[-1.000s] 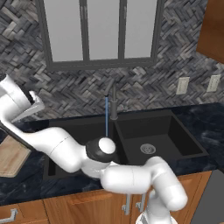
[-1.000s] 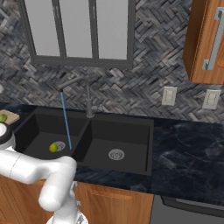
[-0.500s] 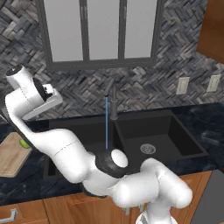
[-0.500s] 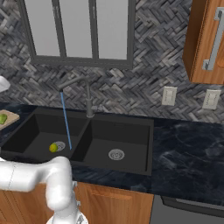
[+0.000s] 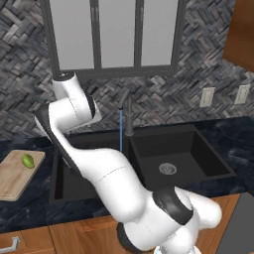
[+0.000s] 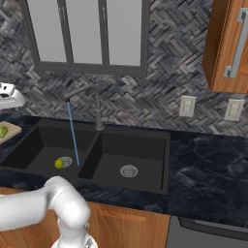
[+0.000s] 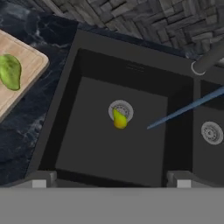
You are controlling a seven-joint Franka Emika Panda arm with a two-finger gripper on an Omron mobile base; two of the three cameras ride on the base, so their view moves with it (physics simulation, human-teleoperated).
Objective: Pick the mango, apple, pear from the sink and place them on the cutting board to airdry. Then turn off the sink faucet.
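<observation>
My gripper hangs high over the left basin of the black sink, open, with nothing between its fingertips. Straight below it, a yellow-green pear rests on the left drain; the pear also shows from the right base. A green mango lies on the tan cutting board, which sits left of the sink. The dark faucet stands behind the divider, and a thin stream of water falls from it into the left basin. The apple is out of view.
My white arm rises in front of the window, left of the faucet. A dark marble counter runs to the right of the sink. Wall outlets and a wooden cabinet are at the right.
My arm has swung right, from above the cutting board to above the left basin. The gripper has stayed open, and the fruits have not moved.
</observation>
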